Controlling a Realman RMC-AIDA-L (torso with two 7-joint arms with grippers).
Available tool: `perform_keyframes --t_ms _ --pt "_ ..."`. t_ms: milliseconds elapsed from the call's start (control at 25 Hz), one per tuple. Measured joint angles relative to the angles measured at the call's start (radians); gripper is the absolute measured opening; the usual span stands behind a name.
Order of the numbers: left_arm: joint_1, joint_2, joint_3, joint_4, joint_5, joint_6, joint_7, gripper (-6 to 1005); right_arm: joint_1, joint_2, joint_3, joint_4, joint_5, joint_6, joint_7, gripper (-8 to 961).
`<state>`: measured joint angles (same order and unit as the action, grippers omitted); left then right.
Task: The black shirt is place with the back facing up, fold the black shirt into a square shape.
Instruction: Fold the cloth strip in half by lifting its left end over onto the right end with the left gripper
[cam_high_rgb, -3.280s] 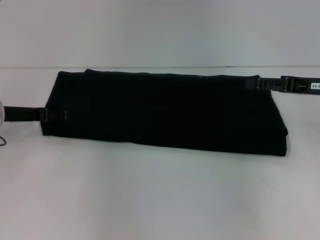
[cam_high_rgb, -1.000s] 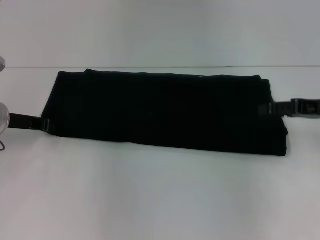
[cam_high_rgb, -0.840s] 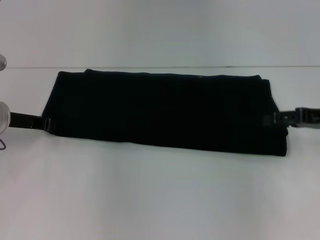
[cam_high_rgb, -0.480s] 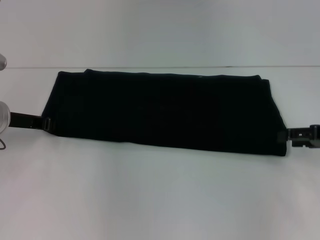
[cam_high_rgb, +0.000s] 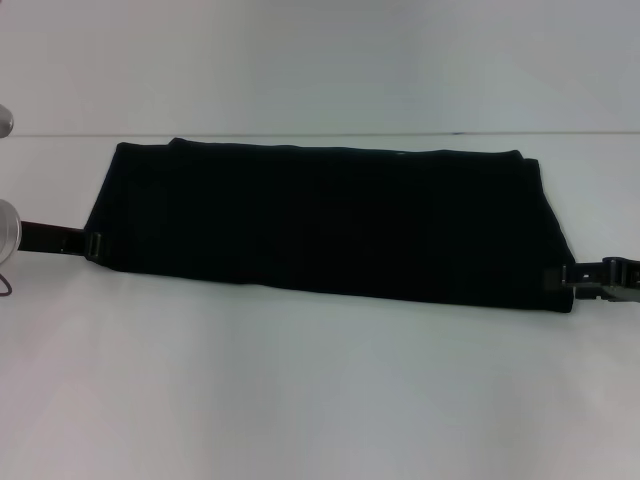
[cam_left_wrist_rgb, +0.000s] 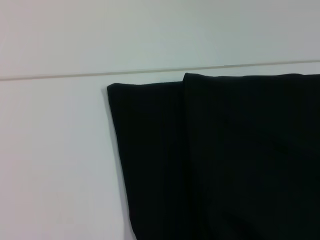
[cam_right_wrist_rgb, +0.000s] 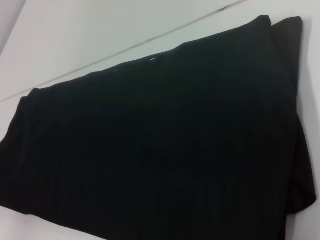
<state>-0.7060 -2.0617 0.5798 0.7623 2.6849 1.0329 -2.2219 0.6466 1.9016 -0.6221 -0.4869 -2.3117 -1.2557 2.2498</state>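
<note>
Shirt (cam_high_rgb: 330, 222) lies flat on table (cam_high_rgb: 320, 390), folded into long band. Left gripper (cam_high_rgb: 93, 246) and right gripper (cam_high_rgb: 568, 279) at its 2 near corners; jaw state unclear. Pinch all layers, fold evenly end over end.

The white bench (cam_high_rgb: 300, 390) carries the black shirt (cam_high_rgb: 330, 225), folded into a long band lying flat across it.
</note>
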Motion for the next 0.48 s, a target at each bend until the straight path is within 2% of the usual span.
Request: perform_keyframes --t_ms 240,480 --pt "0.0 0.0 0.0 0.0 -0.001 -0.005 0.001 0 0.007 0.001 -0.006 0.025 0.0 0.031 -0.003 742" --pt "0.0 0.0 0.0 -0.001 0.0 -0.01 0.001 0 0.023 0.014 -0.01 0.034 0.0 0.056 -0.005 741"
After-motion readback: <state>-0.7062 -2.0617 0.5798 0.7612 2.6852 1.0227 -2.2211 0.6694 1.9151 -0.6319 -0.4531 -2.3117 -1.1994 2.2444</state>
